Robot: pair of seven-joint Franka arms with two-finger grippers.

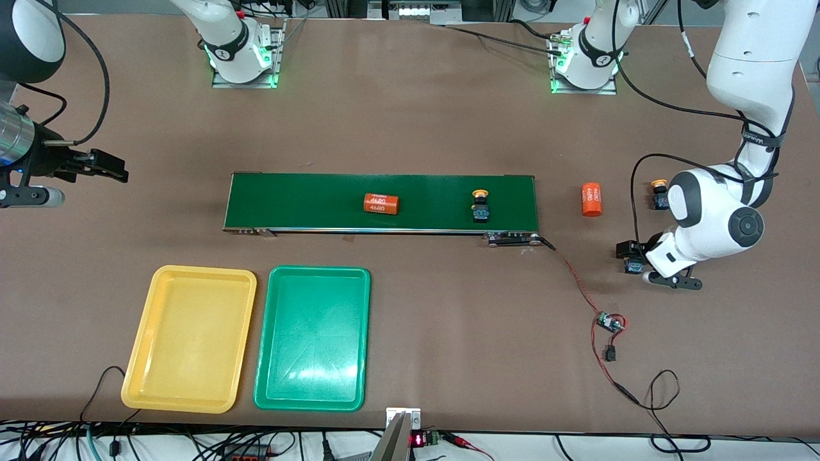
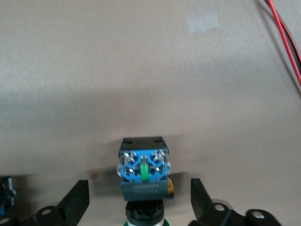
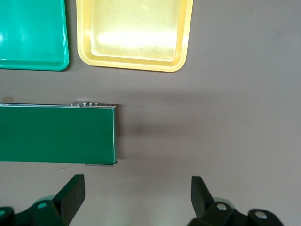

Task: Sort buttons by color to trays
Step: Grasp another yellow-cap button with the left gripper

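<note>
Straddling a green button (image 2: pixel 143 176) on the table (image 1: pixel 410 109) at frame right, the left gripper (image 2: pixel 139 205) holds its fingers wide, ready to grasp; the right gripper (image 3: pixel 137 202) waits wide at frame left, trays (image 1: pixel 192 339) lower left.

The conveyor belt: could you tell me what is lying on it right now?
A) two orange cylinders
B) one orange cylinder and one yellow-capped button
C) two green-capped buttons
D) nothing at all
B: the front view shows one orange cylinder and one yellow-capped button resting on the conveyor belt; a second cylinder lies off it on the table.
</note>
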